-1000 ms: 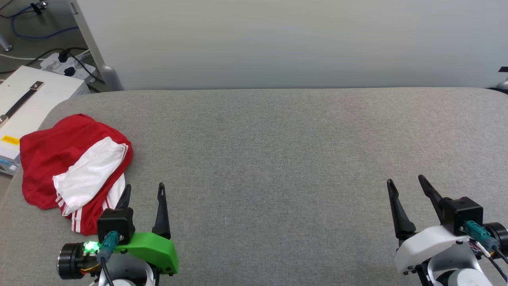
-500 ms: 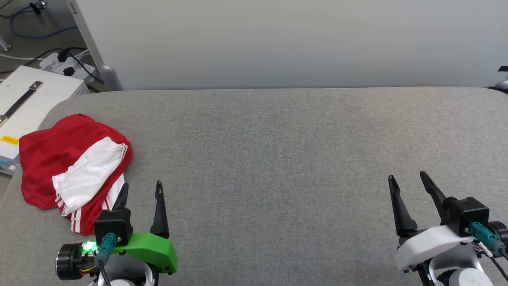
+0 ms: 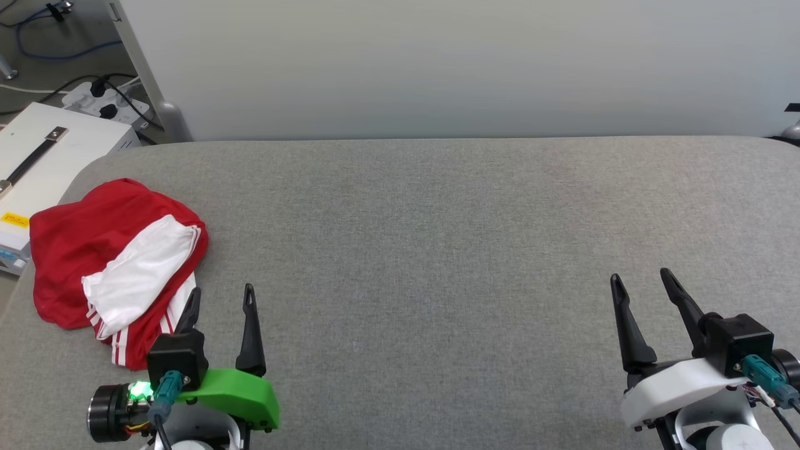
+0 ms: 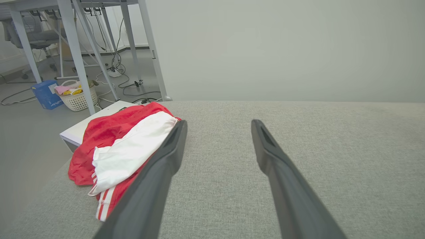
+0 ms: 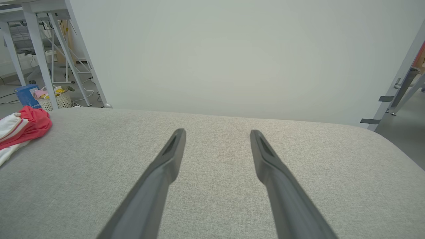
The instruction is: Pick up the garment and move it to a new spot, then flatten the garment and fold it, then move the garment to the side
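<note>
Crumpled red-and-white jersey garment (image 3: 115,262) lies untouched at the grey padded tabletop's (image 3: 437,237) left edge; both grippers, left (image 3: 220,299) and right (image 3: 639,281), gape empty; every step remains.

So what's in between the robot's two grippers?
Just bare grey fabric surface, from the left gripper to the right gripper, in the head view.

Garment (image 5: 31,125) cut off by right wrist view's left edge.
</note>
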### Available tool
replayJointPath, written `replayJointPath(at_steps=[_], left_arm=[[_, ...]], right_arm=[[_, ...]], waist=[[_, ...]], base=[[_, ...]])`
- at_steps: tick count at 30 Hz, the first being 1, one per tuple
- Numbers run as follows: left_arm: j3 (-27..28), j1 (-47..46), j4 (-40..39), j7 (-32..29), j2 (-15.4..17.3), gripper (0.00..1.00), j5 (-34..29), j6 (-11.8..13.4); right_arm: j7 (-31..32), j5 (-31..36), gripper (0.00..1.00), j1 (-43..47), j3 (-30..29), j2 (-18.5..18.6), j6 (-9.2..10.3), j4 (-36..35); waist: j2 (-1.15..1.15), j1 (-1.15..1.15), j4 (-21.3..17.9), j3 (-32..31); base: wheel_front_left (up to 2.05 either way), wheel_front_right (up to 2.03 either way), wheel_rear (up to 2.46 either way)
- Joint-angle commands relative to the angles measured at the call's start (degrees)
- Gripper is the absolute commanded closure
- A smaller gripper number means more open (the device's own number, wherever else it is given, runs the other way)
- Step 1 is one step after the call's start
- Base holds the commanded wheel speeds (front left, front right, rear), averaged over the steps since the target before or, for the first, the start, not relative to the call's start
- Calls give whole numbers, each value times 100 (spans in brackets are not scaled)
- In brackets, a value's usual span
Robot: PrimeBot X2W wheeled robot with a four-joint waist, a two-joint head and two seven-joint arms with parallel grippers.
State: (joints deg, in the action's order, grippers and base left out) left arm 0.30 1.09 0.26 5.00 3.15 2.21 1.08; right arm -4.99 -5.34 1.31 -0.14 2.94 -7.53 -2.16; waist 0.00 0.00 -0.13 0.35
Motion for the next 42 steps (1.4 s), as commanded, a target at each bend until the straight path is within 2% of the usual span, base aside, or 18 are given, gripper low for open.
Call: replayJointPath(at_steps=[1,31,39,41,42], left_arm=[[2,16,16,59,-10,0,58,38],[-42,63,125,438,-17,0,257,127],[71,89,179,532,-19,0,419,173],[129,101,165,556,-19,0,478,205],[204,109,159,593,-20,0,537,208]], right_arm=[[-73,-59,0,91,0,-2,2,-50],[-447,-252,0,268,-65,-4,3,-181],[-540,-280,0,294,2,-4,3,-252],[-563,-277,0,301,25,-4,3,-278],[-599,-235,0,312,104,-5,3,-324]], waist=[[0,0,0,1],[0,0,34,14],[0,0,293,34],[0,0,408,47],[0,0,618,65]], base=[[0,0,0],[0,0,0],[0,0,0],[0,0,0],[0,0,0]])
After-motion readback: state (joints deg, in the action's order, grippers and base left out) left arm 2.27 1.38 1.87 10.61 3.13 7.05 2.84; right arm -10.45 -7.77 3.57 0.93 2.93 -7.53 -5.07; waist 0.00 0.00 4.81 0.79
